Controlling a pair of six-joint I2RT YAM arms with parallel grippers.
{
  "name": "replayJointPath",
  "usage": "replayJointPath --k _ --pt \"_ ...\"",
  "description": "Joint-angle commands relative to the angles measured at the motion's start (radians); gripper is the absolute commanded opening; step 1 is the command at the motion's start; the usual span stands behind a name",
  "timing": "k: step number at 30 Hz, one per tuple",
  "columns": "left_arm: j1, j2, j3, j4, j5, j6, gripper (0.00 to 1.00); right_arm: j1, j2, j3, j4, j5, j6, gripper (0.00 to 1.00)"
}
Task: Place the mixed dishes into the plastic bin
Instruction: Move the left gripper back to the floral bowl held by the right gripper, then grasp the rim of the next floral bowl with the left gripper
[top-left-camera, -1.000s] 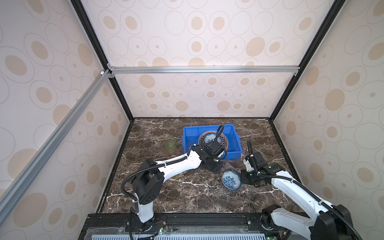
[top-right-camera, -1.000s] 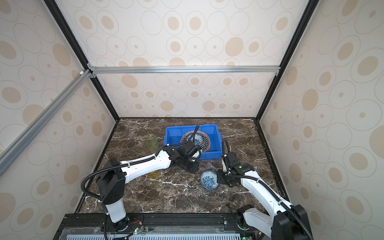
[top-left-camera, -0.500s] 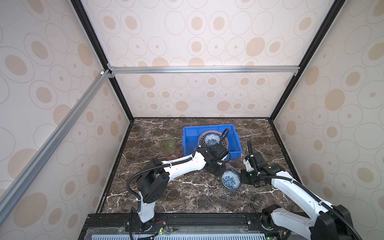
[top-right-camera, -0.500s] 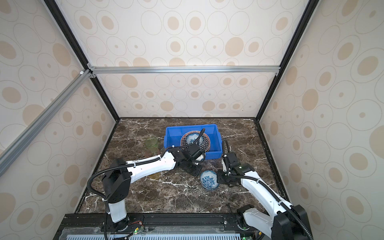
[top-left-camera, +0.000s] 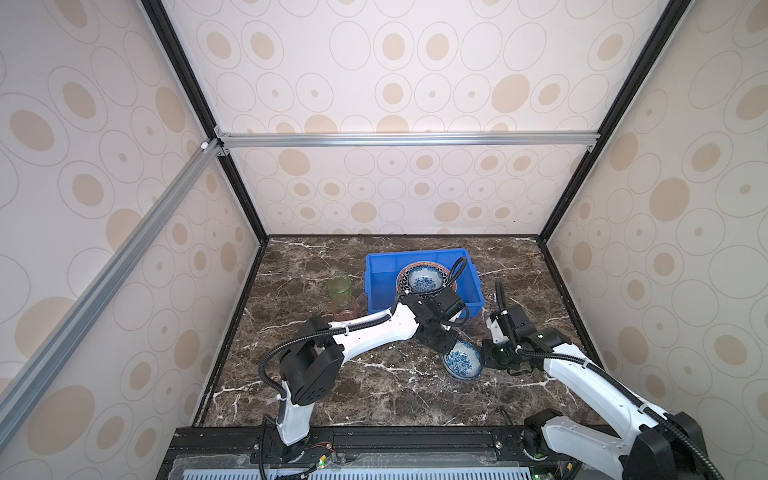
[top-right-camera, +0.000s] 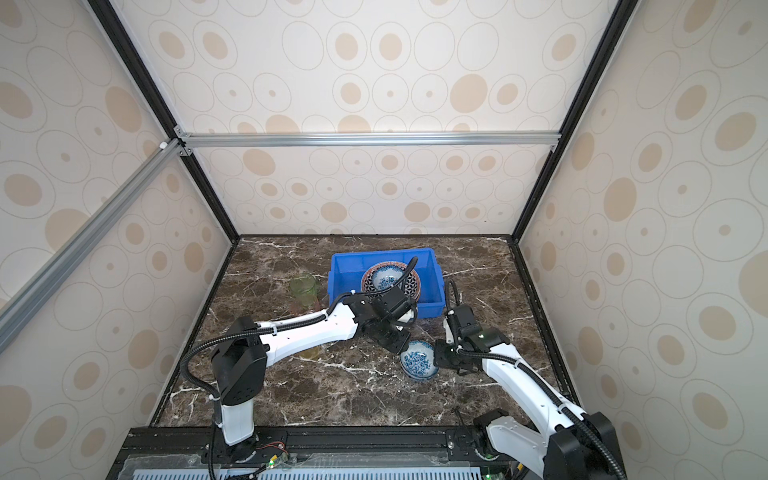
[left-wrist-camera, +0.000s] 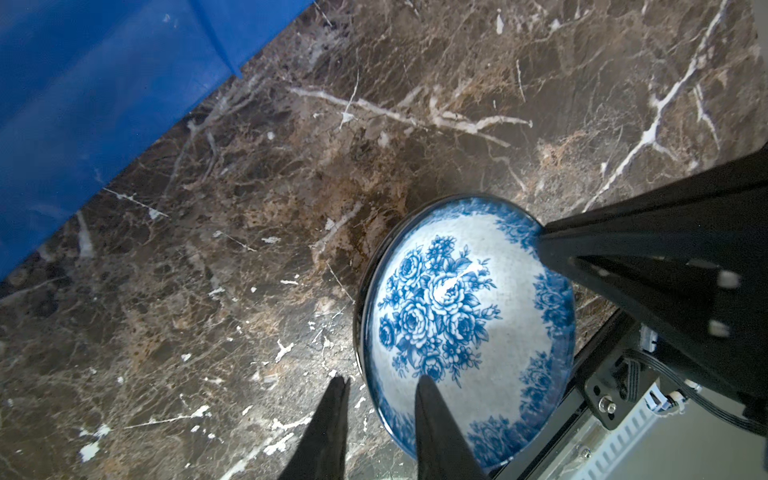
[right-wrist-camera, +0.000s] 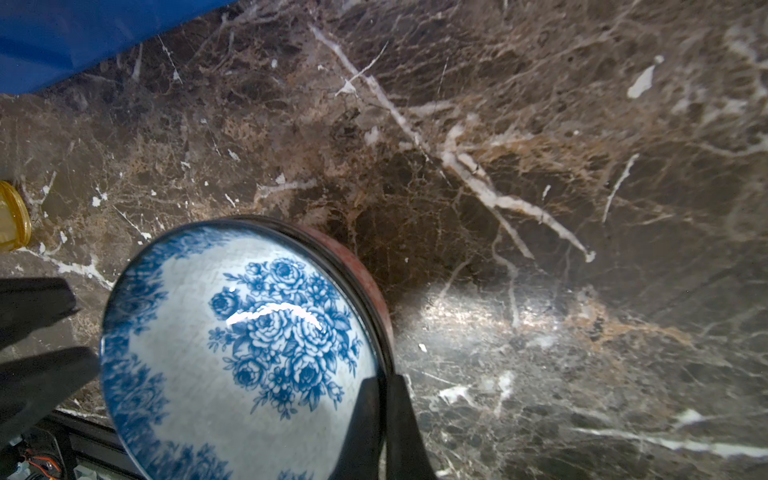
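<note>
Blue-floral bowl tilted over the desk, just in front of the plastic bin, outside it. Pinched at the rim by the closed right claw. Straddled at the opposite rim by the parted left claw, one finger inside, one outside, not clamped. Inside the bin, second floral bowl on patterned plate. Left of the bin, green cup and pink cup.

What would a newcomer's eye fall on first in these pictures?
A white ceramic bowl with blue flowers tilts mid-table: the right gripper pinches its rim, the left gripper's open fingers straddle the opposite edge. Behind it, the bright blue rectangular plastic bin holds a matching bowl on a round patterned plate.
</note>
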Motion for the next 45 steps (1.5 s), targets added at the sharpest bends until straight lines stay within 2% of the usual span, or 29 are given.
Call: replayJointPath --k 1,27,45 --pt "-0.015 0.024 0.041 -0.040 -0.004 0.011 0.29 0.004 -0.013 -0.025 -0.024 0.003 -0.008 0.05" --pt "-0.026 0.095 0.087 -0.072 -0.018 0.013 0.20 0.004 -0.034 -0.036 -0.025 0.002 -0.008 0.05" --pt "-0.027 0.121 0.126 -0.107 -0.068 0.004 0.02 0.004 -0.043 -0.036 -0.023 0.001 -0.004 0.07"
